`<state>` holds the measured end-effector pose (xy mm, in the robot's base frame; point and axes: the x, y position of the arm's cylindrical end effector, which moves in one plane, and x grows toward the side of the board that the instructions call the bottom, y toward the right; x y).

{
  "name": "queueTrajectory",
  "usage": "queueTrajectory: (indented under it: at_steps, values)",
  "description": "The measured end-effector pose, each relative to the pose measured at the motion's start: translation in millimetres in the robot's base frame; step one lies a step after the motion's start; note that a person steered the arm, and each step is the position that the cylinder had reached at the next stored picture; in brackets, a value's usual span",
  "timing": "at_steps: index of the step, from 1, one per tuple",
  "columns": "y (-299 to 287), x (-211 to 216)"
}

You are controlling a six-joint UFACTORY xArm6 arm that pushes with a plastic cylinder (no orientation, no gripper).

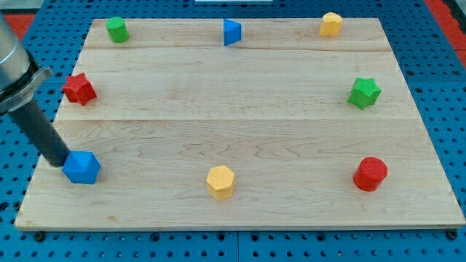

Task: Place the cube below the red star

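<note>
The blue cube sits near the board's left edge, toward the view's bottom. The red star lies near the left edge above it, roughly in the same column. My tip is at the cube's left side, touching or almost touching it; the dark rod rises up and to the left from there.
On the wooden board: a green cylinder at top left, a blue triangular block at top middle, a yellow block at top right, a green star at right, a red cylinder at bottom right, a yellow hexagon at bottom middle.
</note>
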<state>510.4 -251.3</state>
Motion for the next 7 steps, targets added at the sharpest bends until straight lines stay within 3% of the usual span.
queueTrajectory:
  at_steps: [1, 2, 3, 4, 5, 6, 7]
  values:
    - [28.5, -42.5]
    - [71.0, -13.3]
    - [4.2, 20.7]
    - [26.1, 19.6]
    - [120.8, 13.6]
    - [96.5, 59.4]
    - [19.6, 69.5]
